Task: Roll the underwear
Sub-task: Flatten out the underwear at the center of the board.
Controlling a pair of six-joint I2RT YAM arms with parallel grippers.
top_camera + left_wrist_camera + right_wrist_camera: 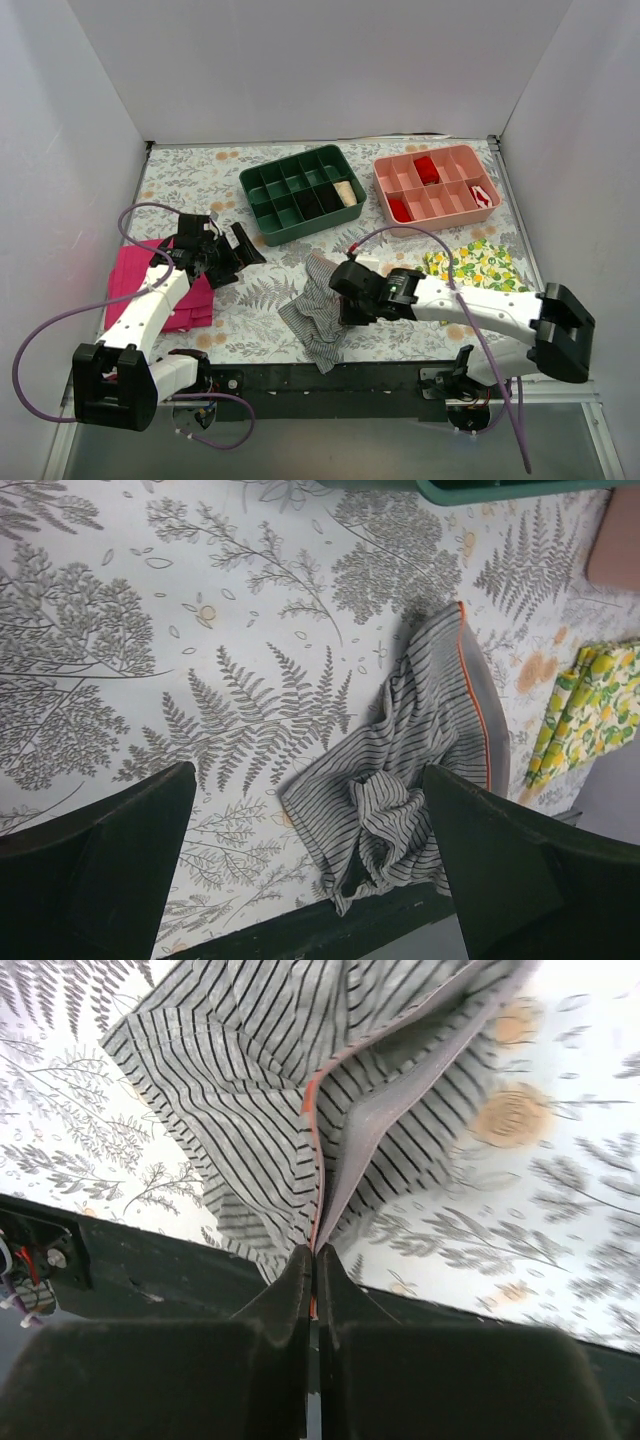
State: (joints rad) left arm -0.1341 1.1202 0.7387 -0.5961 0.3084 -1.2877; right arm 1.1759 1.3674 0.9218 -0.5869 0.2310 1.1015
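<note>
The underwear point(315, 315), grey-and-white striped with an orange-pink waistband trim, lies crumpled near the table's front edge at the centre. My right gripper point(345, 288) is shut on its waistband, lifting that edge off the table; in the right wrist view the fingertips point(316, 1257) pinch the orange trim of the underwear point(230, 1090). My left gripper point(240, 248) hovers open at the left, apart from the garment. The left wrist view shows the underwear point(420, 750) lying bunched between and beyond its spread fingers point(110, 850).
A magenta cloth point(135, 280) lies under the left arm. A lemon-print cloth point(480, 265) sits at the right. A green divided tray point(262, 215) and a pink divided tray point(385, 185) stand at the back. The black table edge point(330, 378) runs just below the underwear.
</note>
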